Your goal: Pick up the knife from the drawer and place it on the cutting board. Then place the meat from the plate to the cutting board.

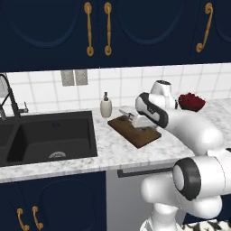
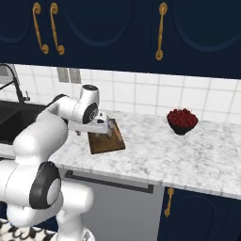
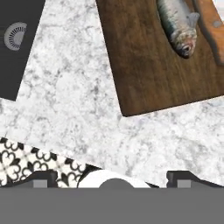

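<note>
Pincer: we see its two dark finger tips (image 3: 43, 178) at the bottom of the hand view, standing wide apart with nothing between them (released); the pincer (image 3: 111, 180) hangs above bare marble, short of the board's near corner.

Cutting board: we find the cutting board (image 3: 144, 61) lying flat on the bench (image 3: 70, 100), a dark brown rectangle set at an angle to the bench edge; in the left base view the cutting board (image 1: 135, 131) sits between the sink and the arm, and in the right base view the cutting board (image 2: 106, 141) lies just under the robot's hand.

Meat: the meat (image 3: 177, 26) rests on the cutting board, a grey-silver fish shape with its pointed end toward the board's middle.

Knife: the knife (image 3: 212, 26) lies on the board just beside the meat; we see its light brown wooden handle (the blade runs out of the picture).

Sink: a dark sink (image 1: 49, 137) is sunk into the bench to the left of the board, with a black tap (image 1: 9, 99) behind it.

Soap bottle: a pale soap bottle (image 1: 106, 106) stands upright near the board's far corner, against the tiled wall.

Bowl: a dark bowl (image 2: 182, 121) heaped with red fruit stands on the bench, well apart from the board, to its right.
</note>
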